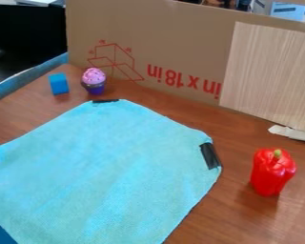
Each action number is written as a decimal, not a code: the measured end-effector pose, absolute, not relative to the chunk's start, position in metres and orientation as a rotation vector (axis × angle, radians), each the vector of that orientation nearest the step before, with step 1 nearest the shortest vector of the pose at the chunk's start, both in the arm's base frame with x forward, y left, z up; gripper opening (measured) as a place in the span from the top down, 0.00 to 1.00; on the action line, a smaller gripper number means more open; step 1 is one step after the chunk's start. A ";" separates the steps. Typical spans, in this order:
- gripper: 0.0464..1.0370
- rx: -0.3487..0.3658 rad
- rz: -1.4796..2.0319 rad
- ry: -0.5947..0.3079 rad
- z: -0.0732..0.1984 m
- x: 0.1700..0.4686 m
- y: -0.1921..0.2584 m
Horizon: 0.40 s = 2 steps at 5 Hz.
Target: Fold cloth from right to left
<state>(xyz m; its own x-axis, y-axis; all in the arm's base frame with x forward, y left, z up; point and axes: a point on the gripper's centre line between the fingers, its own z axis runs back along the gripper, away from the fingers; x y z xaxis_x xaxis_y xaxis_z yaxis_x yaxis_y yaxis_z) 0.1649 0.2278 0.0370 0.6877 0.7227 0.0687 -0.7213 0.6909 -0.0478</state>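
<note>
counting one cloth (104, 167), one blue cube (59, 84), one toy cupcake (93, 81), one red pepper (271, 174), one cardboard panel (174, 43), one wood-grain board (269, 76). also one torn white strip (292, 133) at foot of board. see two black strips on cloth, one at far corner (106, 101), one at right corner (210, 156), plus two dark bits cut off at left edge, too little to identify. cloth: light turquoise, fine-textured, spread out flat on brown tabletop (193, 116), unfolded as far as visible, slightly wavy along right side, running out of view at left and bottom. lies left of pepper, in front of cube and cupcake. can't tell gripper state, open, closed or gripping
</note>
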 end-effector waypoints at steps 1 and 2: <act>1.00 -0.090 0.813 -0.068 0.049 0.167 0.227; 0.97 -0.147 0.846 -0.065 0.085 0.176 0.218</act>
<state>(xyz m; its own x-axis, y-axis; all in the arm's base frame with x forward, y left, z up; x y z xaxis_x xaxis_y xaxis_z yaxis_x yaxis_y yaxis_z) 0.1756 0.2182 0.0849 0.6614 0.7500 -0.0011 -0.7411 0.6533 -0.1549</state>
